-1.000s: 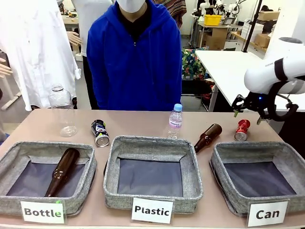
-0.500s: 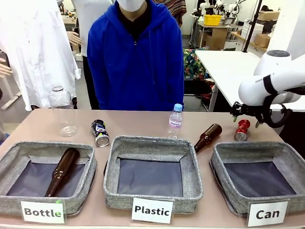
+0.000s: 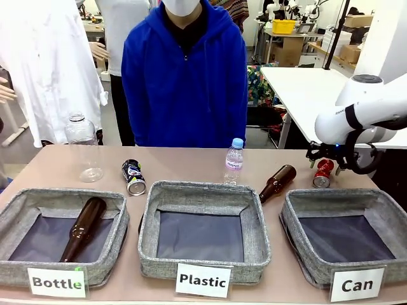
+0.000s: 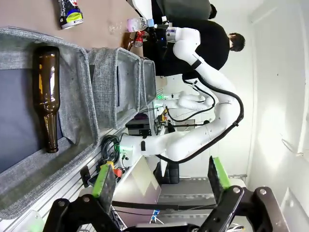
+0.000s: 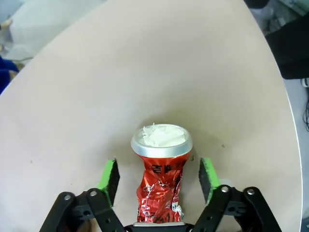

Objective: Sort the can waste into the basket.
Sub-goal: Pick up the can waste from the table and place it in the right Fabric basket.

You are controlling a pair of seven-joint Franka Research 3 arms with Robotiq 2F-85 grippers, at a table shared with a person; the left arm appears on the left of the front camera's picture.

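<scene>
A crushed red can [image 3: 323,173] lies on the table at the far right, just behind the grey basket labelled "Can" [image 3: 343,197]. My right gripper [image 3: 326,162] hangs low over it. In the right wrist view the red can [image 5: 161,164] lies between the green pads, and my right gripper [image 5: 158,171] is open with a gap on each side. A dark can [image 3: 133,176] with white and yellow marks lies behind the left basket; it is also in the left wrist view [image 4: 70,12]. My left gripper [image 4: 161,179] is open and holds nothing.
The "Bottle" basket [image 3: 63,196] holds a brown bottle [image 3: 82,227]. The "Plastic" basket [image 3: 203,189] stands in the middle. Another brown bottle [image 3: 277,182], a small plastic bottle [image 3: 234,161] and a large clear bottle [image 3: 82,149] are on the table. A person [image 3: 184,82] stands behind it.
My right arm has come down and a little to the left, bringing its gripper around the red can. The cans and bottles have not moved.
</scene>
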